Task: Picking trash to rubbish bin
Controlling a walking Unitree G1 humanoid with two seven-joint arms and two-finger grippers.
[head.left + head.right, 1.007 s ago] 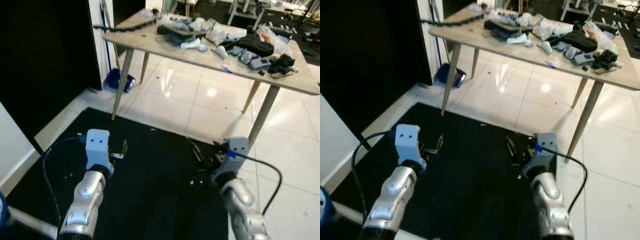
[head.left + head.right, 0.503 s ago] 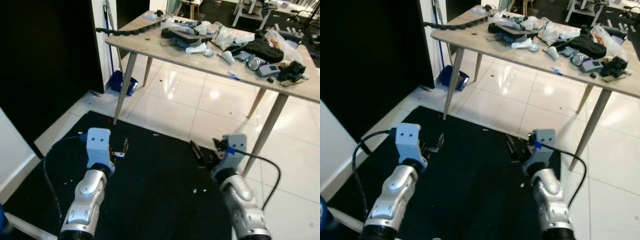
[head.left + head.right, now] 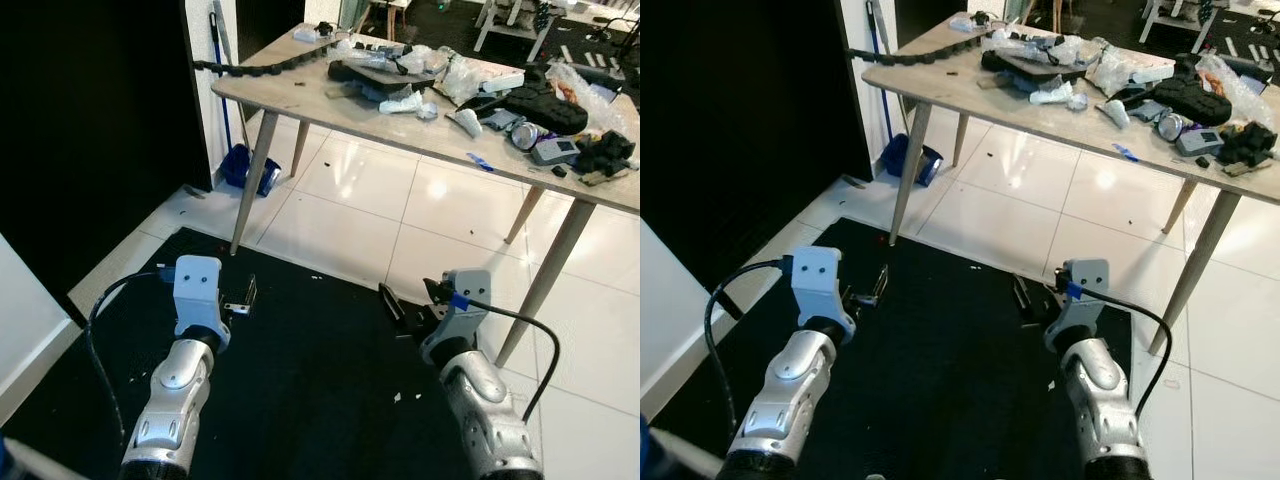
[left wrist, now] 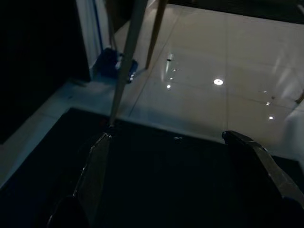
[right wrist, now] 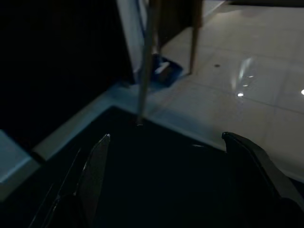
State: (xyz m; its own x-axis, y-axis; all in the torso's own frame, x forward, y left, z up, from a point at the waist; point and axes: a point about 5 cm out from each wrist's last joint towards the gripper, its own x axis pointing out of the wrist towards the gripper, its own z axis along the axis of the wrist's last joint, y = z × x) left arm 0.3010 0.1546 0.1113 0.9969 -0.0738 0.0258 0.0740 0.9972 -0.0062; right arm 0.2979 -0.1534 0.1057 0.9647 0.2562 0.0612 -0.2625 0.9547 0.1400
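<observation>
While both arms hover over black mat point(image 3: 320, 400), left fingers point(image 4: 97, 164) and right fingers point(image 5: 95, 166) spread wide, empty.

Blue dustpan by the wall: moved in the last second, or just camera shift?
No. The blue dustpan sits against the same wall edge, behind the wooden table leg; the whole scene shifted together, so the camera moved.

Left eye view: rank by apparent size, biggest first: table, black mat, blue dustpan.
1. Black mat, covering most of the lower frame, though it lies nearest the camera.
2. Table, spanning the top of the frame.
3. Blue dustpan, clearly smallest, partly hidden behind the table leg.
</observation>
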